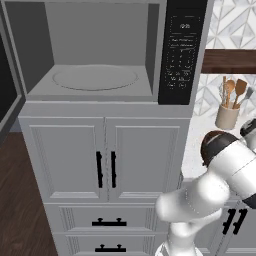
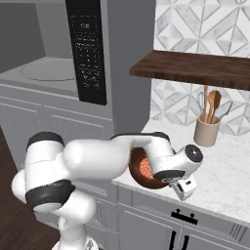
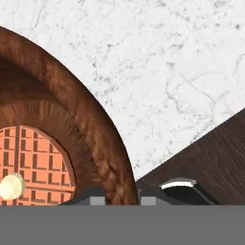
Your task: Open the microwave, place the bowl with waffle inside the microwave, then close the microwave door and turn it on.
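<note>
Straddling the bowl [image 3: 103, 143] rim at bottom centre of the hand view, the gripper [image 3: 122, 195] has one fingertip inside and one outside, clamped on the wall. Waffle [image 3: 36, 165] lies inside, lower left. Microwave [image 1: 100, 55] stands open, upper left of the left base view.

Wood-grain bowl [image 3: 95, 119], veined marble counter [image 3: 167, 57]
</note>
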Controlling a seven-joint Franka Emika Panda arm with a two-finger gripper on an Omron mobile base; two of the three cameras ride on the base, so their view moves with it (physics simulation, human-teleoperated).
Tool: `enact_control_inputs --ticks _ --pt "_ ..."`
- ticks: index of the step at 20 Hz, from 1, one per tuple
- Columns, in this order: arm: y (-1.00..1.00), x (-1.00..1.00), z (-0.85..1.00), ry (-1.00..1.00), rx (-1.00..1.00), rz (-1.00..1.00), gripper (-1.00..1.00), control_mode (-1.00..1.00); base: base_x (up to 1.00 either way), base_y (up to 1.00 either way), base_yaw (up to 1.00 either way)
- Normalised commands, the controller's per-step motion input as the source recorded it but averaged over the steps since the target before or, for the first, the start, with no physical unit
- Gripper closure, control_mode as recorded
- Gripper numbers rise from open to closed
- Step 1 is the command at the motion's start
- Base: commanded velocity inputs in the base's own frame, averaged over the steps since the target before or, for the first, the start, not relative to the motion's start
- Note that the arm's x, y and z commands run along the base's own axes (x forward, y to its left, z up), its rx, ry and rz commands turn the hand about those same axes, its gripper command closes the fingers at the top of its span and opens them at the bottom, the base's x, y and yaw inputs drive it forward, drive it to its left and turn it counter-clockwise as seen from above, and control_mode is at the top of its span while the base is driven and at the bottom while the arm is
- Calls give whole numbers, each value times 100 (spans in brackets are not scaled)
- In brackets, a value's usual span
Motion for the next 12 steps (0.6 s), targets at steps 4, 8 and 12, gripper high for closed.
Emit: enact_control_inputs --ticks 4,8,12 --pt "0 -93 69 -34 19 -8 100 -100 0 0 0" --pt "0 -100 67 -35 20 -8 100 -100 0 0 0" --pt "6 -100 70 -31 15 -5 100 -100 0 0 0"
